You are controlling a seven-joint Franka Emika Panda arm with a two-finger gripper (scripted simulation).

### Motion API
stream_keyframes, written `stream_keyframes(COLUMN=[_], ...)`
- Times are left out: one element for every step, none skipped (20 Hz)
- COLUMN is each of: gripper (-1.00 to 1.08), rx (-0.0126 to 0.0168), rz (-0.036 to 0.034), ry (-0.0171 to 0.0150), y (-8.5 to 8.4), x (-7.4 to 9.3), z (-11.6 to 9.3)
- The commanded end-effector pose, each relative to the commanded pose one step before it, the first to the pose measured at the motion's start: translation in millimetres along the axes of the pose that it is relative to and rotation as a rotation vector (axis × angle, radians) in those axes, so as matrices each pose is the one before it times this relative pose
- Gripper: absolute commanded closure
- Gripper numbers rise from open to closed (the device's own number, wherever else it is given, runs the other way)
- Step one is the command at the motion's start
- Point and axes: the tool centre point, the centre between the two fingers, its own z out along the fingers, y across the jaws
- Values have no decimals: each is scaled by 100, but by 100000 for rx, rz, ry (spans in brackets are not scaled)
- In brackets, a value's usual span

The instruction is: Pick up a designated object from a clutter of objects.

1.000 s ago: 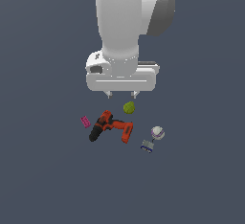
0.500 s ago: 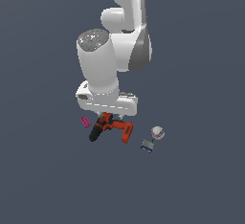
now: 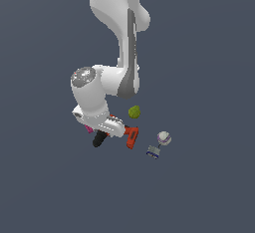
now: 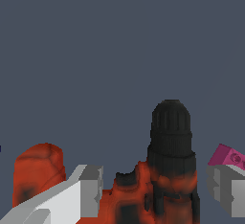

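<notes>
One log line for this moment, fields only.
end effector: open, fingers straddling drill body | drill: on floor, not lifted | pink block: beside one finger

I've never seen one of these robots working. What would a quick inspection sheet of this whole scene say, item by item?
Surface: plain dark grey-blue floor, no markings.
Job's thing: red-orange power drill with black chuck tip, lying flat; its wide base pokes out from under the hand.
Clutter: small yellow-green ball, white-purple ball, small grey-blue piece, pink block beside one finger.
Hand: hand is low over the drill, fingers spread either side of its body, not closed.
Cables: nothing seen.
Surroundings: nothing seen beyond the white arm.
</notes>
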Motion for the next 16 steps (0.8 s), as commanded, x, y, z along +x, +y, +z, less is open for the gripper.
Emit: stream_keyframes(gripper=[-60,-60,-60,-60,-60,-60,-60,-60,-60,-60,-60,-60,-60,-60,-60,-60], rx=[-239,-121,-119,-114,-105,-94,-80,-64,-47,-28,-11,0,0,0,0,1], rz=[3567,1130,1010,893,772,654,534,413,299,177,67,-300,0,0,0,41], ry=[809,207,188,168,147,126,104,81,59,35,13,-197,0,0,0,26], y=[1190,398,359,321,279,238,195,151,111,65,26,-75,-1,-3,-5,17], x=[96,10,6,3,0,-1,-2,-2,-1,-1,1,-34,0,0,-1,4], z=[1593,512,457,402,348,294,240,187,133,80,26,-108,33,99,165,216])
